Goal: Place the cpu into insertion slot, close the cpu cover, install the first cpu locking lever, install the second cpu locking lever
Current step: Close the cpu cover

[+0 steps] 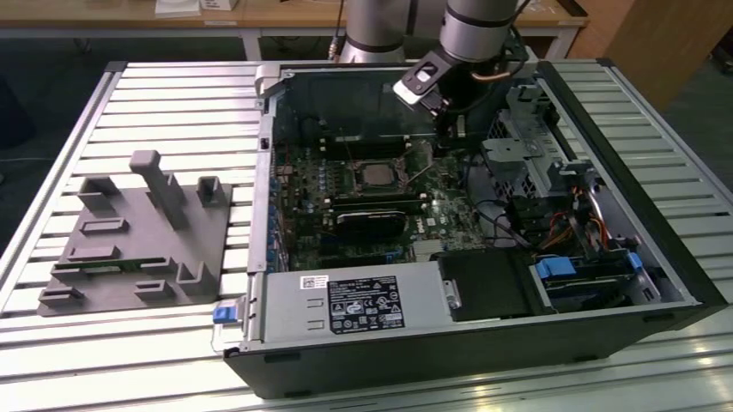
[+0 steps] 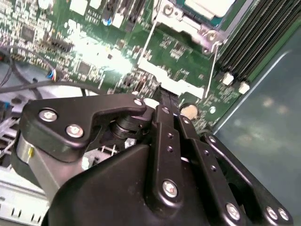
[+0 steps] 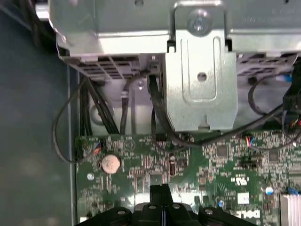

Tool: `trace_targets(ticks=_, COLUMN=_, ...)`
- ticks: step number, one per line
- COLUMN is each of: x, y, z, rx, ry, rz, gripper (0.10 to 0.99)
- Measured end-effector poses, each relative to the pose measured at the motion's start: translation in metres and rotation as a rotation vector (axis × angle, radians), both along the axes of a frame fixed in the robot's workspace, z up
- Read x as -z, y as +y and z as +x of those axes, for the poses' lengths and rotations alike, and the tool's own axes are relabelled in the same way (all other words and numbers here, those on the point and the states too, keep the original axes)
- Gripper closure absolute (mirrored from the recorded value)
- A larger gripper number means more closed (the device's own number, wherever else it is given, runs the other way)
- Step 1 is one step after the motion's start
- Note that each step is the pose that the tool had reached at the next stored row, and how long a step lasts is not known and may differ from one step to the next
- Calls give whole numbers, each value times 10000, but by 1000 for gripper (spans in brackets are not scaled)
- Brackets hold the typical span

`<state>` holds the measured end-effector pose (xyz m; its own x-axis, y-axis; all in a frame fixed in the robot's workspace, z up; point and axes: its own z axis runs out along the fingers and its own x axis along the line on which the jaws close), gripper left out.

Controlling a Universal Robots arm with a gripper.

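Observation:
The cpu lies flat in the insertion slot on the green motherboard, its silver top showing beside the cpu cover, which stands tilted open. In the second wrist view the cpu and the cover's frame sit beyond my fingertips. Two thin wire locking levers run along the socket's sides, and one lever stands slanted up. My gripper hovers low beside the socket on the exterior view's right. Its black fingers are shut, with nothing visible between them.
The open computer case lies on a slatted table. A metal drive cage with black cables stands close to the gripper. Memory slots, a coin battery, the grey labelled box and a grey fixture are around.

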<state>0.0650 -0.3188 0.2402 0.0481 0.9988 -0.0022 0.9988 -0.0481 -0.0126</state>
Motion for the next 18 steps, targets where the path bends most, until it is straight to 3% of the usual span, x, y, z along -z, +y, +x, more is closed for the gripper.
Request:
trace_targets(ticks=4, x=5, y=0, z=5, rx=1, ry=572, rz=-4, gripper=980)
trace_targets(ticks=5, x=7, y=0, z=8, rx=0, ry=839, rz=-5, gripper=980)
trace_targets(ticks=7, x=8, y=0, z=9, rx=0, ry=1056, rz=-7, gripper=980)
trace_targets(ticks=11, x=9, y=0, z=9, rx=0, ry=1089, rz=-6, gripper=980)
trace_targets(ticks=18, x=9, y=0, z=-76, rx=-1, ry=1076, rz=17, gripper=980)
